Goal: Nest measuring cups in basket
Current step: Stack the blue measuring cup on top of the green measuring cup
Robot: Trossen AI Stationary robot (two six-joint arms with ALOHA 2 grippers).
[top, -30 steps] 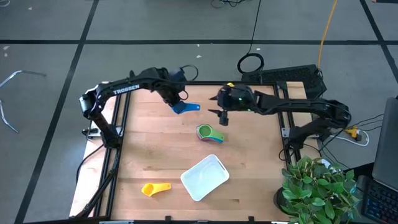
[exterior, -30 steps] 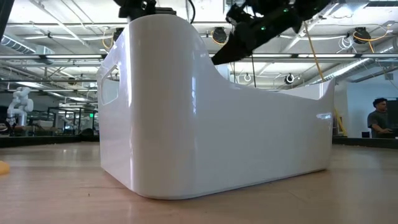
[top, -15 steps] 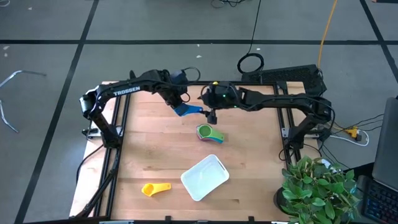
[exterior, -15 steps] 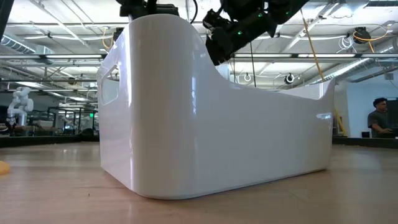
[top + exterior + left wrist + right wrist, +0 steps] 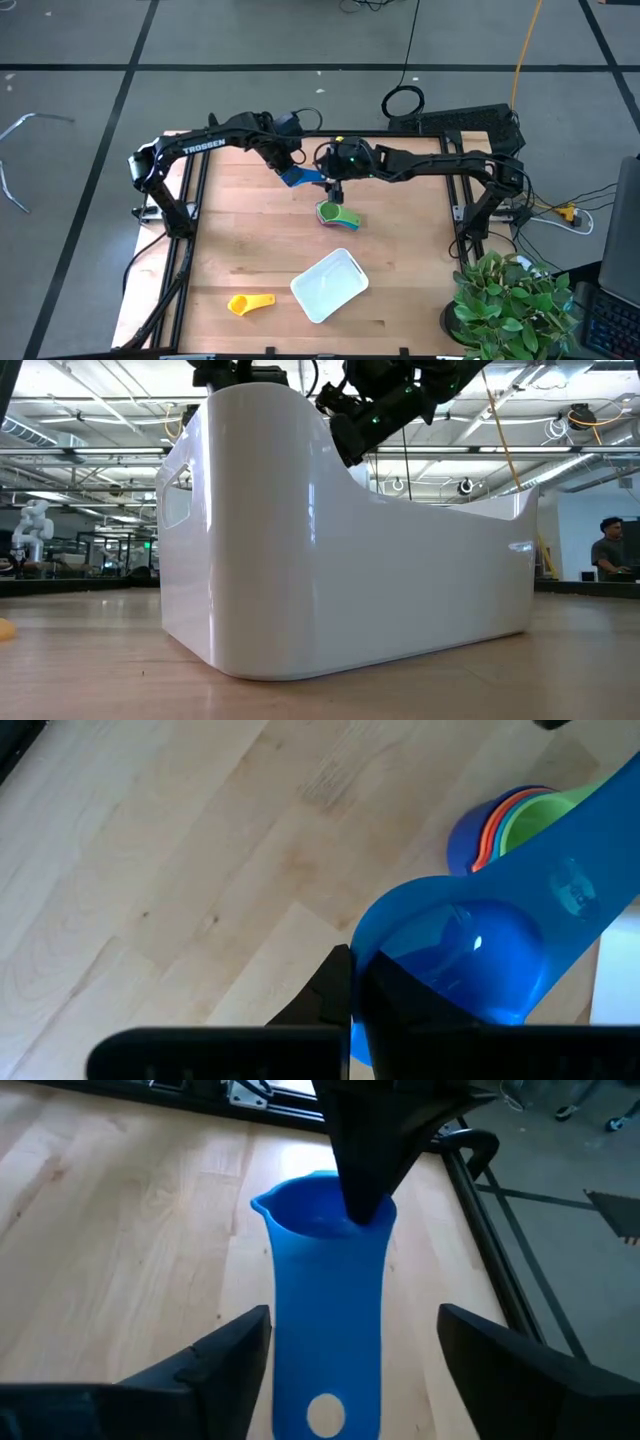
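My left gripper point(image 5: 287, 165) is shut on a blue measuring cup point(image 5: 303, 177), held in the air over the table's far middle. My right gripper point(image 5: 353, 1320) is open. Its fingers point(image 5: 228, 1352) stand on either side of that cup's flat handle point(image 5: 325, 1370) without touching it. A nested stack of cups point(image 5: 335, 213), green innermost with orange and blue around it, stands on its base just nearer than the grippers. A yellow cup point(image 5: 250, 303) lies near the front left. The white basket point(image 5: 328, 285) sits on the table near the front edge. My left gripper holds the blue cup by its bowl rim point(image 5: 365, 975), on the side away from the handle. One finger is inside the bowl and one point(image 5: 325, 995) is outside. The fingers come from above, pointing down point(image 5: 362, 1170). The cup is lifted clear, and its handle point(image 5: 590, 870) sticks out toward my right gripper.
In the low view the basket's wall point(image 5: 340, 560) fills the foreground and hides the table behind it. Black frame rails point(image 5: 195, 200) run along the table's left, right and far sides. A potted plant point(image 5: 510, 300) stands off the front right corner. A person point(image 5: 608, 550) is far off in the room.
My right gripper has moved toward the table's left, up to the blue cup held by my left gripper. Its open fingers now straddle the cup's handle. The left gripper and the cup have stayed almost where they were.
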